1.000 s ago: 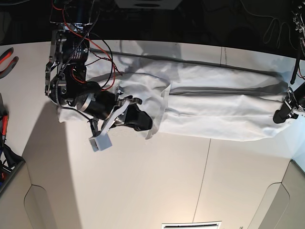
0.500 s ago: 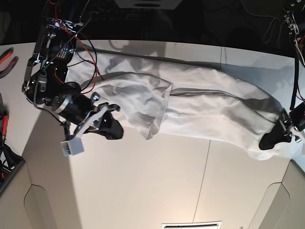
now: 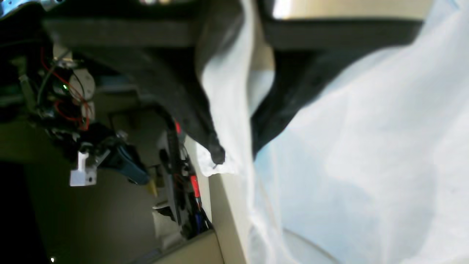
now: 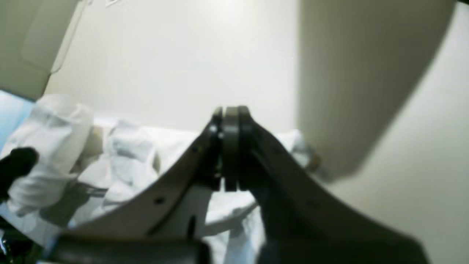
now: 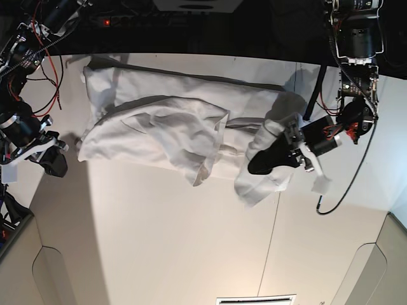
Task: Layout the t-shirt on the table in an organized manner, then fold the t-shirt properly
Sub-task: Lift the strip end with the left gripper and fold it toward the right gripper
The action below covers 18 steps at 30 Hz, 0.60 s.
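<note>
Across the table (image 5: 191, 254), t-shirt (image 5: 159, 121) lengthwise left-right, left claw (image 5: 264, 162) pinching it; right claw (image 5: 54, 166) pressed together.

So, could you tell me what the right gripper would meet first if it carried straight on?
Probably only the bare table: the shut right gripper points past the t-shirt, though depth is unclear.

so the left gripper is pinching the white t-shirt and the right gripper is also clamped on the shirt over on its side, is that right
Not quite. The left gripper is pinching the t-shirt, but the right gripper is shut on nothing. The right wrist view shows its jaws closed together with no cloth between; the base view shows it off the shirt.
</note>
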{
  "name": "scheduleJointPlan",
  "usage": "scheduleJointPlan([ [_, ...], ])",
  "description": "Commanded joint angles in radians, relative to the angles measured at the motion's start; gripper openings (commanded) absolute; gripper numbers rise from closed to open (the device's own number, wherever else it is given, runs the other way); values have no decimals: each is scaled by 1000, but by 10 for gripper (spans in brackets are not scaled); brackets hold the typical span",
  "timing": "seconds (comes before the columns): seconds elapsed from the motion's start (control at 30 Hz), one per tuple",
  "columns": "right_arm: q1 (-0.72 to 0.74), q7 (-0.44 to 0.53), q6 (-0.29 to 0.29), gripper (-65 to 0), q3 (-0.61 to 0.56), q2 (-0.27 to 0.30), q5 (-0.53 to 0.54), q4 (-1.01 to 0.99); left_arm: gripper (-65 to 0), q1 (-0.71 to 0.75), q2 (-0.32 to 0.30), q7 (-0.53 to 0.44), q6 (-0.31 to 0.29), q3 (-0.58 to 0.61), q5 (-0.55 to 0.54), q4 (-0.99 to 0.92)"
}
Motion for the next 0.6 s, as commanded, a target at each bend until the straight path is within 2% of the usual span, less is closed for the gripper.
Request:
scheduleJointPlan([
  [0.0, 11, 19, 3, -650, 11, 16, 23, 20, -650, -15, 6, -26, -10, 16, -11, 19],
  [0.13, 10, 19, 3, -650, 24, 26, 23, 19, -650, -18, 44, -99, -10, 82, 97, 19],
  [0.3, 10, 19, 3, -650, 23, 25, 23, 19, -650, -18, 53, -159, -10, 104, 180, 19],
  [0.43, -2, 16, 3, -650, 9, 25, 27, 9, -650, -18, 52, -167, -10, 104, 187, 19],
  [0.57, -64, 19, 3, -650, -69, 19, 41, 5, -650, -18, 49, -164, -10, 104, 138, 21],
])
